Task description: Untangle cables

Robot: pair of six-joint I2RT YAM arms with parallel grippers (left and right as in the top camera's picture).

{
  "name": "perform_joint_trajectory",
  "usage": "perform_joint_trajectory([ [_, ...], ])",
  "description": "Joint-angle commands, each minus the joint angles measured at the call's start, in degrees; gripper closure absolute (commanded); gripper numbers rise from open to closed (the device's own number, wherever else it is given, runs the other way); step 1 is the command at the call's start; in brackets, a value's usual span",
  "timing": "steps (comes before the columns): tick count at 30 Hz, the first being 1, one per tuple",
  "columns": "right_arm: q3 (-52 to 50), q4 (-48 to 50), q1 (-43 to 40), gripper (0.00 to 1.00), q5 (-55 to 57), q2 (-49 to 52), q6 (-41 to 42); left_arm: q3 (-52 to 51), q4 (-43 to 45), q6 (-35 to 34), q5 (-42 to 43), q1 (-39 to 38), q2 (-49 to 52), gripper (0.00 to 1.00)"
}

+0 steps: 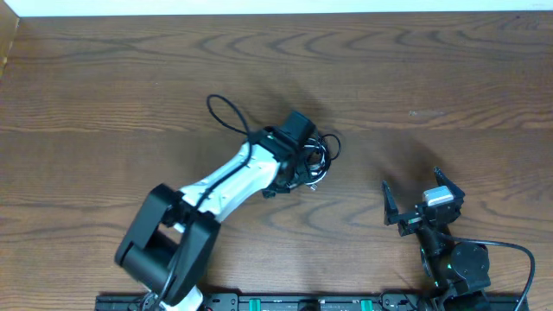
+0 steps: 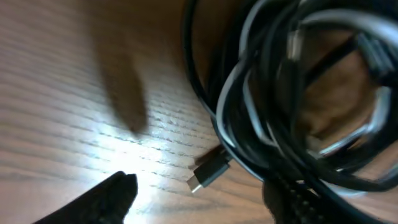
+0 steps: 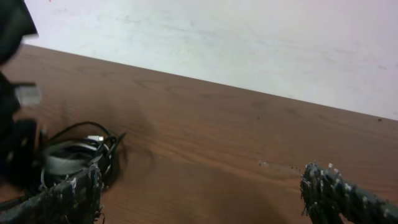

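Note:
The cables lie in a tangled bundle of thin black and white loops at mid table, with one black loop sticking out to the right. My left gripper is down on the bundle. In the left wrist view its jaws stand apart over bare wood. A black plug end lies between them, and the right finger sits against the black and white coils. My right gripper is open and empty well to the right. Its view shows the bundle far left.
The left arm reaches diagonally from the front edge to the bundle. A thick black wire runs from the right arm's base. A white wall borders the table's far edge.

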Motion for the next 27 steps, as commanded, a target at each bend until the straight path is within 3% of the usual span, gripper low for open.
perform_joint_trajectory([
  [1, -0.04, -0.24, 0.11, 0.01, -0.33, -0.35, 0.46, -0.28, -0.92, 0.20, -0.72, -1.25, 2.03, 0.44],
  [4, -0.04, -0.24, 0.11, 0.01, -0.31, -0.35, 0.46, -0.28, -2.05, 0.22, -0.81, -1.60, 2.54, 0.57],
  [12, -0.04, -0.24, 0.11, 0.01, -0.31, -0.35, 0.46, -0.28, -4.57, 8.57, -1.51, -1.57, 2.56, 0.58],
  [15, -0.04, -0.24, 0.11, 0.01, -0.31, -0.35, 0.46, -0.28, -7.48, 8.61, -4.09, -1.57, 2.56, 0.56],
  [18, -0.04, -0.24, 0.11, 0.01, -0.31, -0.35, 0.46, -0.28, -10.54, 8.61, -5.53, -1.57, 2.56, 0.41],
  [23, -0.04, -0.24, 0.11, 0.01, -0.31, -0.35, 0.46, -0.24, -13.60, 9.88, -5.42, -1.53, 2.49, 0.40],
  [27, -0.04, -0.24, 0.11, 0.01, -0.31, -0.35, 0.46, 3.08, -21.03, 13.16, -5.49, 0.46, 0.81, 0.39],
])
